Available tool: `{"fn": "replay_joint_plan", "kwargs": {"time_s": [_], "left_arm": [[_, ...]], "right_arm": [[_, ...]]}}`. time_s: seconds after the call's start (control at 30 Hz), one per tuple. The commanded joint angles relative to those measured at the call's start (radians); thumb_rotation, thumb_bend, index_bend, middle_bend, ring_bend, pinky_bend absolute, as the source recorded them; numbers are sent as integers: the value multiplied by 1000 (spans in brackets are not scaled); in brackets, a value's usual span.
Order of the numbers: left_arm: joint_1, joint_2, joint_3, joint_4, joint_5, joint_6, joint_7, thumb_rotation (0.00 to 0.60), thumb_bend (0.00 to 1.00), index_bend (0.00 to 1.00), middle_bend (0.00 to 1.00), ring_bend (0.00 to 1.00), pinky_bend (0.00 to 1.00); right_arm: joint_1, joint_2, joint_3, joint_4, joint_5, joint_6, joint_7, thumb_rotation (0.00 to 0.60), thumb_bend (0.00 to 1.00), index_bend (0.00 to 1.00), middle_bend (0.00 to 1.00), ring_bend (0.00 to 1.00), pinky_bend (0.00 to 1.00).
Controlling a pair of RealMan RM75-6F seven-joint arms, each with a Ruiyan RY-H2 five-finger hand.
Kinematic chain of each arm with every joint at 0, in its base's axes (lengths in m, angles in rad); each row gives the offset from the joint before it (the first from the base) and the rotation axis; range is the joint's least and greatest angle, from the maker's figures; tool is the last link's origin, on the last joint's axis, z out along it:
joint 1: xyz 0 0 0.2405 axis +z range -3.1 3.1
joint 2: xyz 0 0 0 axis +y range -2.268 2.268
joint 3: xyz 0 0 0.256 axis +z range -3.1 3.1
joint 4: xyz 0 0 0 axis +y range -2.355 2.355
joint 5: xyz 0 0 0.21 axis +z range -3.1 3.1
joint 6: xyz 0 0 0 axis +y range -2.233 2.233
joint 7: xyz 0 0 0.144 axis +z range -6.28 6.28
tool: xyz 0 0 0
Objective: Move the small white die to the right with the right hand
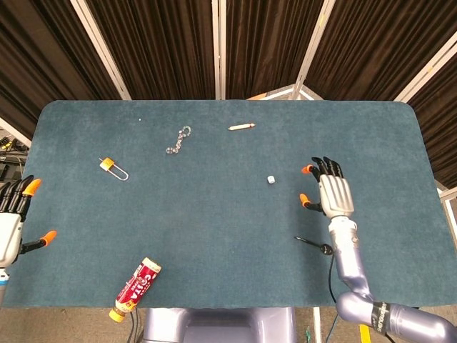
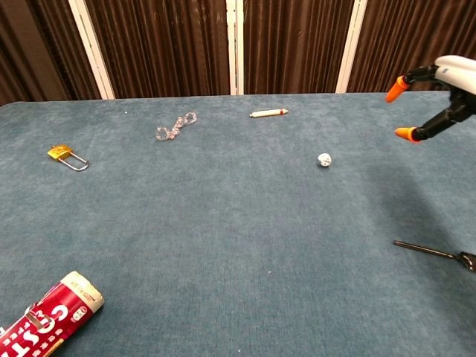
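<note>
The small white die [image 1: 271, 179] [image 2: 324, 159] lies on the blue table, right of centre, with nothing touching it. My right hand [image 1: 330, 191] [image 2: 439, 97] hovers to the right of the die and above the cloth. Its orange-tipped thumb and finger are spread apart and hold nothing. At the table's left edge my left hand [image 1: 14, 221] stays open with its fingers apart; the chest view does not show it.
A white pen [image 1: 241, 126] and a metal chain [image 1: 178, 140] lie near the far edge. A padlock [image 1: 113, 167] sits at the left, a red tube [image 1: 136, 286] at the near left. A black spoon [image 1: 314, 246] lies below my right hand.
</note>
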Motion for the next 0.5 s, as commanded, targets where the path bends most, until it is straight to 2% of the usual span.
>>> {"fn": "replay_joint_plan", "kwargs": {"time_s": [0.03,0.23,0.33,0.5], "left_arm": [[6,5,3,-6,9,12,-5,600,123,0,0,0,0],[22,17,11,-15,30,41,-15,600,123,0,0,0,0],[31,23,17,-19,41,55,-22,600,123,0,0,0,0],[39,23,26,-20,48,59,-12,600,122,0,0,0,0]], "right_arm": [[-37,31,-27,-32,-32,28,24,600,219,321,88,0,0],[-151,128,-125,-68,-149,84,134,600,188,273,35,0,0],[-225,218,-204,-62,-264,113,234,600,166,200,1,0,0],[-321,306,-294,-30,-394,185,351,600,144,79,0,0,0]]}}
